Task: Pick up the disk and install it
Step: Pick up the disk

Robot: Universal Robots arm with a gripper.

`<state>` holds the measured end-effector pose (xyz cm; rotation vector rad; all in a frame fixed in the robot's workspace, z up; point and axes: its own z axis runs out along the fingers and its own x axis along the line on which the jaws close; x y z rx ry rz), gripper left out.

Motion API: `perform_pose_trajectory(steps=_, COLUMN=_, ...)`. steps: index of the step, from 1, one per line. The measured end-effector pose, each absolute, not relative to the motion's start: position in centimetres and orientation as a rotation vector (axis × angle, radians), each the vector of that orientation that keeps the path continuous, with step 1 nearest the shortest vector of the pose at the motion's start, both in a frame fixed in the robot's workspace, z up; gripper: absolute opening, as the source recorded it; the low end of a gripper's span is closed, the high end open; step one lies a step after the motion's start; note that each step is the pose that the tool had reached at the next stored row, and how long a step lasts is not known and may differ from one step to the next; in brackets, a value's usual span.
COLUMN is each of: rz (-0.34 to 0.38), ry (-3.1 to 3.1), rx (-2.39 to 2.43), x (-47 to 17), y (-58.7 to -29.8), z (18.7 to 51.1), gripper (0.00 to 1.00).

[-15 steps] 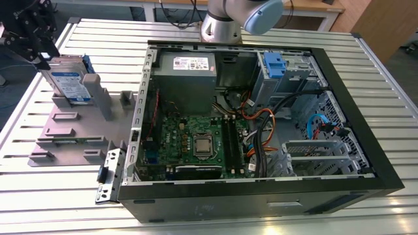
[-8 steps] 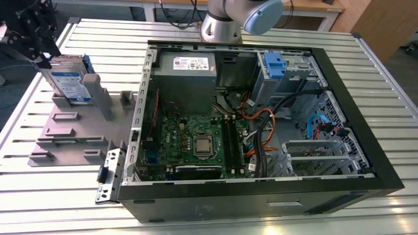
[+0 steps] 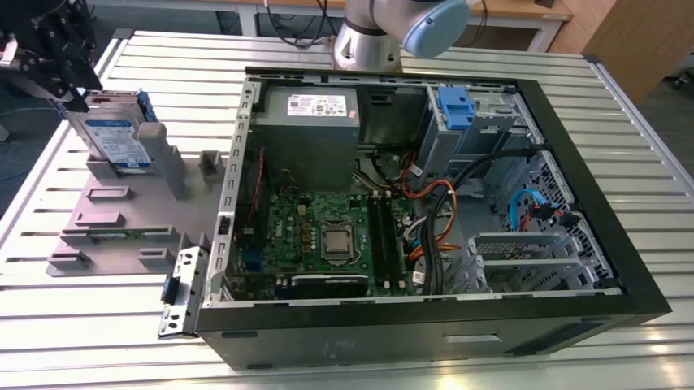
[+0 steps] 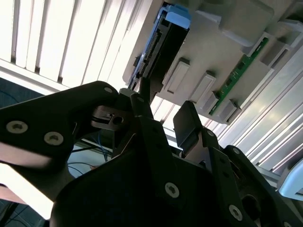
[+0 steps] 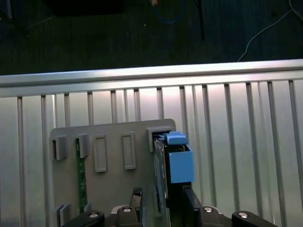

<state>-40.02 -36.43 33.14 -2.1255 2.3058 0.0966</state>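
The disk stands on edge in a slot of a grey fixture plate, at the exterior view's left of the computer case. Its blue-and-white label faces outward and blue rails run along its edges. My black gripper hovers just above the disk's top end. In the first wrist view the gripper is open, with one finger on each side of the disk's edge and a gap on one side. In the second wrist view the gripper points towards the disk.
An open computer case lies flat on the slatted metal table, with a grey power supply and a blue caddy in its drive bay. A green memory stick sits in the fixture plate. The arm's base stands behind the case.
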Motion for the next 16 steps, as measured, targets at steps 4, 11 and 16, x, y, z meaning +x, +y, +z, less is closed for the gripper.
perform_pose_trajectory(steps=4, rz=0.105, ry=2.298, rx=-2.127, x=-40.2, y=-36.0, z=33.0, gripper=0.47)
perform_pose_trajectory(steps=11, rz=0.118, ry=2.282, rx=-2.132, x=-40.7, y=-35.6, z=32.6, gripper=0.47)
perform_pose_trajectory(steps=16, rz=0.12, ry=2.27, rx=-2.143, x=-41.1, y=-35.5, z=32.4, gripper=0.47)
